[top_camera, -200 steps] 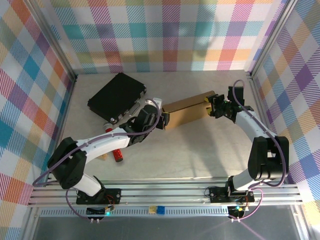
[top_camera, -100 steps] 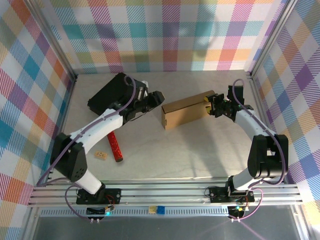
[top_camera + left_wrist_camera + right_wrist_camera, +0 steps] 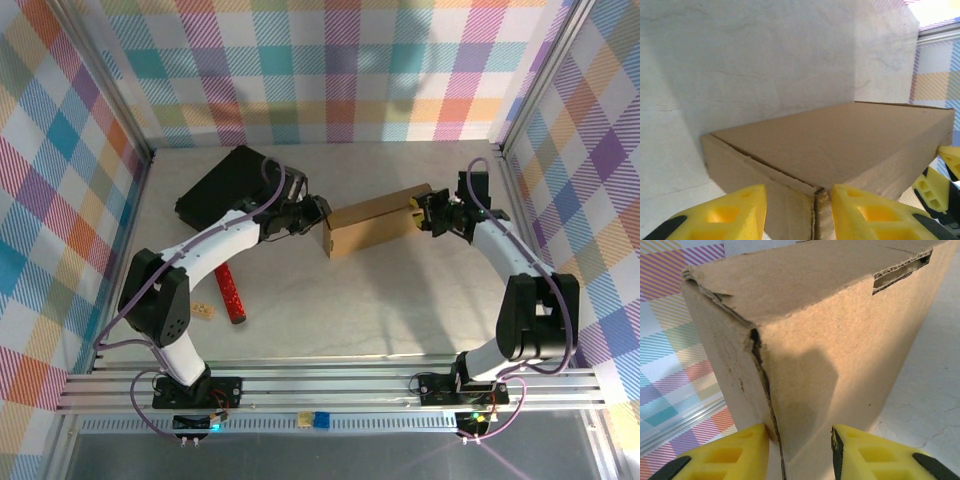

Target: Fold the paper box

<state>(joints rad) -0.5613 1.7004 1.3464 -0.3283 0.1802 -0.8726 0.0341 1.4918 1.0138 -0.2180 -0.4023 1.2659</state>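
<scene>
Since half a second ago, my left arm has swung back from the black flat case point(image 3: 228, 190) toward the paper box point(image 3: 372, 225), while the right arm has held its place.

From above, the paper box is a closed brown cardboard mailer standing on its long narrow edge on the pale table point(image 3: 400, 310), a little toward 2 o'clock from the table's middle, its long side running from 9 to 3 o'clock and tilted slightly upward at the 3 o'clock end.

The left gripper point(image 3: 322, 214) is at the box's 9 o'clock end. Its wrist camera shows the two yellow fingers point(image 3: 735, 212) set apart with a corner of the box between them. I cannot tell whether they are pressing the cardboard.

The right gripper point(image 3: 423, 215) is at the box's 3 o'clock end. Its wrist camera shows its yellow fingers point(image 3: 730, 452) on either side of a torn vertical corner seam. I cannot tell whether they are clamped on the box.

The black flat case lies at 10 o'clock on the table. A red stick point(image 3: 232, 295) and a small tan block point(image 3: 203, 311) lie at 8 o'clock, well apart from the box.
</scene>
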